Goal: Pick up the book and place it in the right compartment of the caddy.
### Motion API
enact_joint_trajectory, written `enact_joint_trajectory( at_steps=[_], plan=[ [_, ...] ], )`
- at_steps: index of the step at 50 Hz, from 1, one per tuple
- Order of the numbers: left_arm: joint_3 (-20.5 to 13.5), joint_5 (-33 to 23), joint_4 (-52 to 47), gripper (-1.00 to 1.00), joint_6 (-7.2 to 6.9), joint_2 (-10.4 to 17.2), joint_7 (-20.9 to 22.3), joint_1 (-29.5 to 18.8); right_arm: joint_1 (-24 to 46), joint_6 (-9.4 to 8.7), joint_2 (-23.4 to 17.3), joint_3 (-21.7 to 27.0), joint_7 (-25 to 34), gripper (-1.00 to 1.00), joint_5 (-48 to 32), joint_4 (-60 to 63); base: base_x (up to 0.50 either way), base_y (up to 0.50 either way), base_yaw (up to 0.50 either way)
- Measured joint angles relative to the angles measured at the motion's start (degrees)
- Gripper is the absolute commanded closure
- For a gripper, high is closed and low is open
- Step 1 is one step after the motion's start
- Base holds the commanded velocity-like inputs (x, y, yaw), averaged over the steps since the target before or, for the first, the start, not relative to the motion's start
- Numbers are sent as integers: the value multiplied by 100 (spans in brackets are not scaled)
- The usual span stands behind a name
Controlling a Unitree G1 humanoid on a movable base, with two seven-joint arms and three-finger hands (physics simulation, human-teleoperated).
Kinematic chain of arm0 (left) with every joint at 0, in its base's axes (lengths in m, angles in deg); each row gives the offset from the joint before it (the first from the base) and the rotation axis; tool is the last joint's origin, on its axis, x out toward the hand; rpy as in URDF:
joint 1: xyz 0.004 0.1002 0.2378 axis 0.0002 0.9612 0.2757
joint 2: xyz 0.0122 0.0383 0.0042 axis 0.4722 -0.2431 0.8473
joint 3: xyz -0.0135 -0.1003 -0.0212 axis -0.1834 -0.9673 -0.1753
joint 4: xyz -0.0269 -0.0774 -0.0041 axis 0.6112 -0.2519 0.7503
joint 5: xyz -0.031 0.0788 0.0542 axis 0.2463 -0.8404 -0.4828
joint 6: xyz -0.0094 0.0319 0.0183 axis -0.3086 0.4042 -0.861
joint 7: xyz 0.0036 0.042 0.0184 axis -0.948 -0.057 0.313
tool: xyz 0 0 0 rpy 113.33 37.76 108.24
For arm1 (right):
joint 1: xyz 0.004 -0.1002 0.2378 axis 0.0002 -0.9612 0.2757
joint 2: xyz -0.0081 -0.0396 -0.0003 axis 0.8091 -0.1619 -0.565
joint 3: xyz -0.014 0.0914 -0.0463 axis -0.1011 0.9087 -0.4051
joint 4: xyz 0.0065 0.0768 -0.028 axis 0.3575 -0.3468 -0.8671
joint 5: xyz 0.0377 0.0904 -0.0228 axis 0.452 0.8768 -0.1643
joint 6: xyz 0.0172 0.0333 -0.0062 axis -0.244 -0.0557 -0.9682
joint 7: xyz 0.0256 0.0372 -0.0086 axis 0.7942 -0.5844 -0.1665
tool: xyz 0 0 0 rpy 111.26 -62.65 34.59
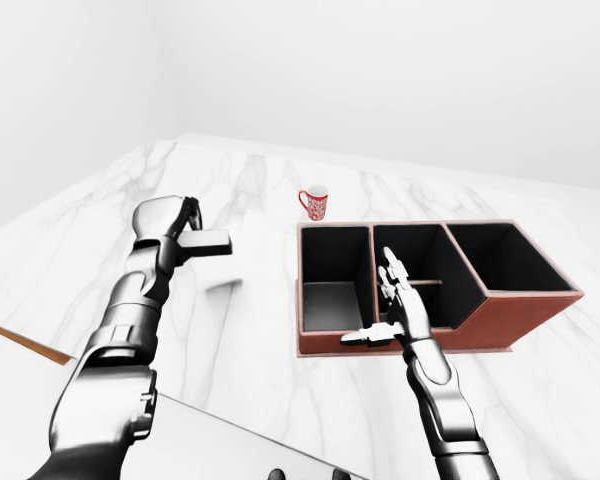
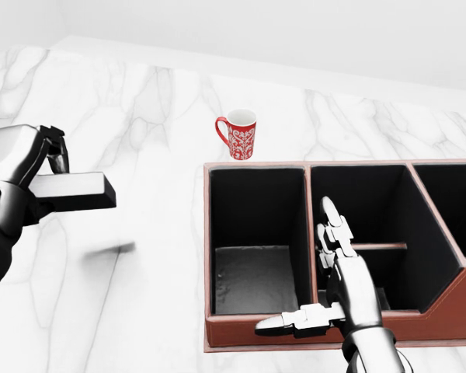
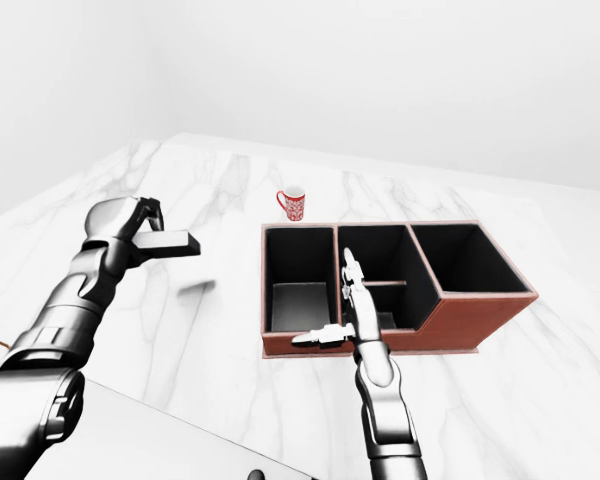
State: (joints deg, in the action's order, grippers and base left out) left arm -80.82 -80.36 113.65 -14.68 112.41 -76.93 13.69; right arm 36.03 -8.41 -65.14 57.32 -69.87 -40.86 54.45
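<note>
While the book [image 2: 68,192] hangs clear of the counter [image 2: 140,116] at the left of the head view, we see it lying flat and level — a dark slab with a pale top face — and casting a faint shadow on the marble below. The left hand [image 2: 31,175] pinches its left end, fingers closed round it.

To the right sits the caddy [image 1: 500,315], a reddish-brown box with black walls inside. We count 3 main compartments side by side, and the middle 1 carries a low cross divider. The right compartment [image 1: 500,258] is deepest in outline, its wall slanting down toward the bottom of the left-eye view. The book is well apart from the caddy, off to its left.

The right hand [image 2: 338,268] stands over the caddy's near rim by the wall between the left and middle compartments — fingers spread, 2 pointing up the view and the thumb [image 2: 283,322] stretched left along the rim, gripping nothing.

Just above the caddy's left corner stands a red patterned mug [image 2: 239,134], upright, its handle to the left.
</note>
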Motion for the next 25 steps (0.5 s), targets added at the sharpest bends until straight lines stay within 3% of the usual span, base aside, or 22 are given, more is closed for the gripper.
enact_joint_trajectory(
  at_steps=[25],
  plan=[
    [-483, 770, -2614, 100, 0, -131, 1202, 706, 2, 167, -1, 18, -45, -100, -9, -123, 0, 0, 0]
  ],
)
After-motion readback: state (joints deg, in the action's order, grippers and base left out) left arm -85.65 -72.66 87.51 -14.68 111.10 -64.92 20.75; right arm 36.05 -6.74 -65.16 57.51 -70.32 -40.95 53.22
